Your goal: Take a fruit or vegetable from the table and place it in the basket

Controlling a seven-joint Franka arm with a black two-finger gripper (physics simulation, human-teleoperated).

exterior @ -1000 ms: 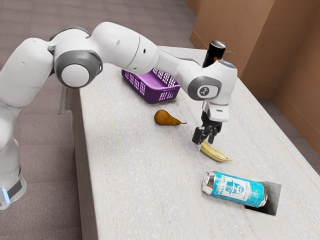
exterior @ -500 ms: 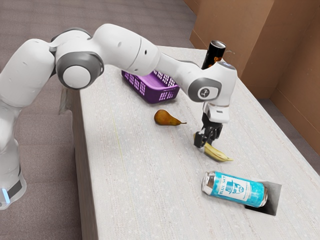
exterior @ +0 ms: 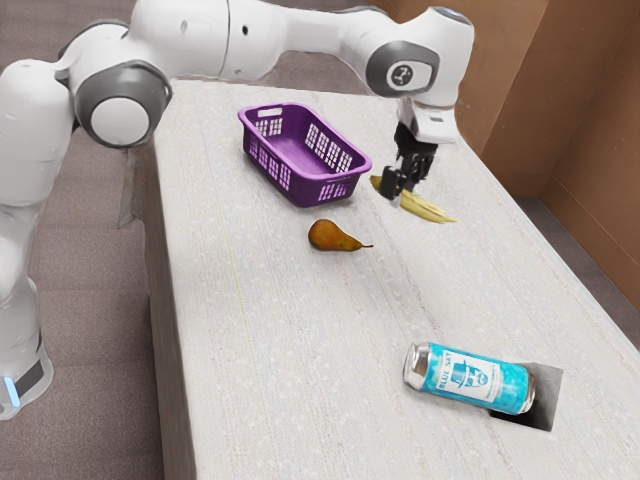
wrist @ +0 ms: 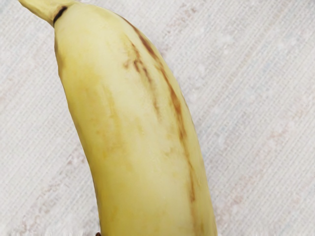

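By the black claw [exterior: 404,186], one banana [exterior: 428,208] was held, clasped between both fingers, above the table [exterior: 270,350]. One purple basket [exterior: 306,193] was seen near it, with one brown pear [exterior: 328,236] beside the basket. One blue can [exterior: 478,380] was seen lying well apart from them.

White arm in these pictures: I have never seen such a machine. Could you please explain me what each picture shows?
It is a robot arm. The exterior view is taken from its side. The wrist view comes from a camera near the arm's end, so the banana looks very big there. On the table you see a purple basket, a brown pear and a blue can lying down. The black tool holds the banana between two fingers, seemingly above the table.
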